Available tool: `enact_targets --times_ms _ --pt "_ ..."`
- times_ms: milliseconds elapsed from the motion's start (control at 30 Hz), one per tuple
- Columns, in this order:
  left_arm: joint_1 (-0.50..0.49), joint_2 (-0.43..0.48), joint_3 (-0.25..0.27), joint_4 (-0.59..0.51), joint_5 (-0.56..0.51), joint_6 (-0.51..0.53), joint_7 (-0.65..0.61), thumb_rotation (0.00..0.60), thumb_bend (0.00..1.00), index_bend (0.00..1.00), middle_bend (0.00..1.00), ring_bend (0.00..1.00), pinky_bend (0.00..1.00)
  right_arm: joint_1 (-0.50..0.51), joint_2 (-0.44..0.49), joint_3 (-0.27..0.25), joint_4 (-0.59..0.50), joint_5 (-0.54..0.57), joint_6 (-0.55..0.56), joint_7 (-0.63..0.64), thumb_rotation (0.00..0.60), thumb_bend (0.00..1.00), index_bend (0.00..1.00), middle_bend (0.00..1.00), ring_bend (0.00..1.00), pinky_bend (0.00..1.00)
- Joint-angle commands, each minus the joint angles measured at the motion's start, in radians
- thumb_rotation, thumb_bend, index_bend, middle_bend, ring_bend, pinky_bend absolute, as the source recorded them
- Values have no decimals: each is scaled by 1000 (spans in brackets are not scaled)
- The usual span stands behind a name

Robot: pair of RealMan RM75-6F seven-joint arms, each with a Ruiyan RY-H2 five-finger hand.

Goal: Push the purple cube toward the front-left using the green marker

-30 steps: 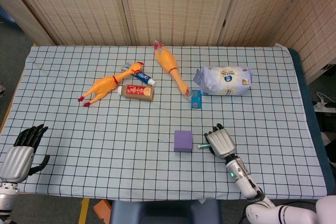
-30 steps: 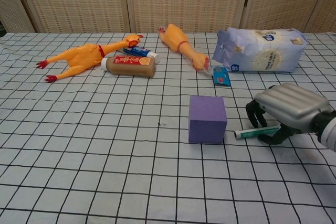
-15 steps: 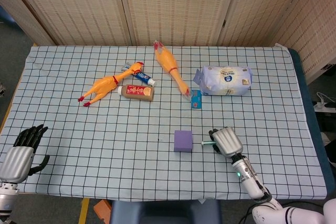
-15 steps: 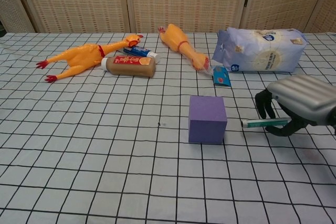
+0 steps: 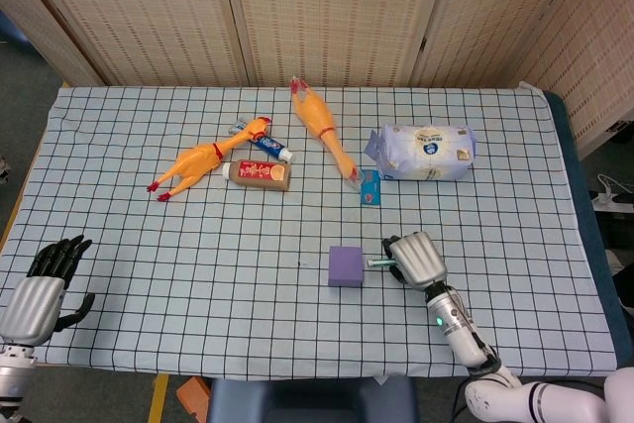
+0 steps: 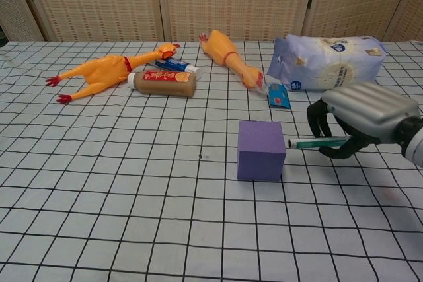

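Observation:
The purple cube [image 5: 346, 265] [image 6: 261, 150] sits on the checked tablecloth, a little right of the table's middle and toward the front. My right hand [image 5: 416, 257] [image 6: 362, 119] is just right of it and grips the green marker [image 5: 377, 264] [image 6: 318, 142], held level above the cloth. The marker's tip points left and is close to the cube's right face; whether it touches is unclear. My left hand [image 5: 40, 289] rests at the front-left corner, fingers apart, holding nothing; only the head view shows it.
Behind the cube lie two rubber chickens [image 5: 205, 158] [image 5: 321, 128], a brown bottle [image 5: 257, 174], a toothpaste tube [image 5: 268, 145], a small blue packet [image 5: 370, 188] and a white-blue bag [image 5: 424, 152]. Bare cloth stretches left and front-left of the cube.
My right hand drew back to the right with the marker, lifted it, then came left again, so the tip is back near the cube's right face. The cube barely shifted.

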Motion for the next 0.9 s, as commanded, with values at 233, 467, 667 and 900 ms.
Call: enact_targets --times_ms 233,467,667,900 --pt "-2 4 1 3 1 -4 -13 600 394 0 0 0 72 24 -31 6 -22 23 -22 -43 600 421 999 850 676 663" --pt "-2 5 3 3 5 -4 -17 600 394 0 0 0 72 56 -80 36 -18 64 -36 -90 600 421 999 850 676 663" --pt "0 9 4 3 9 2 -28 600 393 0 0 0 72 98 -134 61 -7 93 -52 -136 600 421 999 850 676 663" --pt "0 12 6 5 12 3 -38 600 394 0 0 0 72 123 -158 67 -13 108 -58 -169 600 421 999 850 676 664"
